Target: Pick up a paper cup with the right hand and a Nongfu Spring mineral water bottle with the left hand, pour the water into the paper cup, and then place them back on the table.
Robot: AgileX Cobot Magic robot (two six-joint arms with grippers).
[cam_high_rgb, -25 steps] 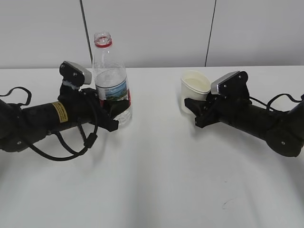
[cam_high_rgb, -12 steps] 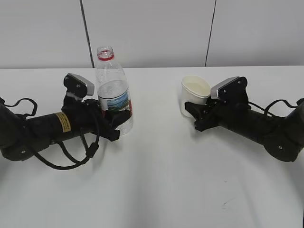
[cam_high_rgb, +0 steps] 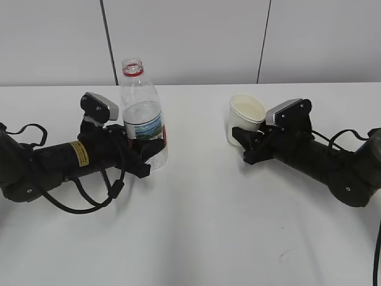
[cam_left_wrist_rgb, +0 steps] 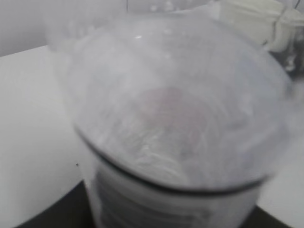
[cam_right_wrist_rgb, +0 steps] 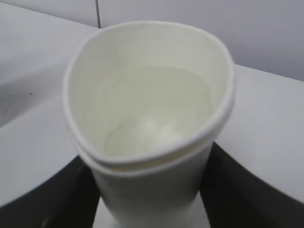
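Observation:
The Nongfu Spring mineral water bottle [cam_high_rgb: 141,113] stands upright and uncapped on the white table [cam_high_rgb: 196,226], left of centre. My left gripper [cam_high_rgb: 146,152] is shut on its lower half, and the bottle [cam_left_wrist_rgb: 180,123] fills the left wrist view, blurred. The paper cup [cam_high_rgb: 245,119] stands right of centre with clear water in it. My right gripper [cam_high_rgb: 241,143] is shut on the cup. In the right wrist view the cup [cam_right_wrist_rgb: 147,118] sits between the black fingers [cam_right_wrist_rgb: 47,199], its rim pressed slightly oval.
Both forearms lie low over the table, the left with its yellow label [cam_high_rgb: 77,154] and looping black cables [cam_high_rgb: 89,199]. A grey panelled wall [cam_high_rgb: 190,42] stands behind the table's far edge. A faint scuff mark [cam_high_rgb: 286,253] is at front right.
The left arm sank lower and shifted slightly right with the bottle. The right arm barely moved with the cup, whose rim still looks slightly oval. Almost nothing moved in the last half second.

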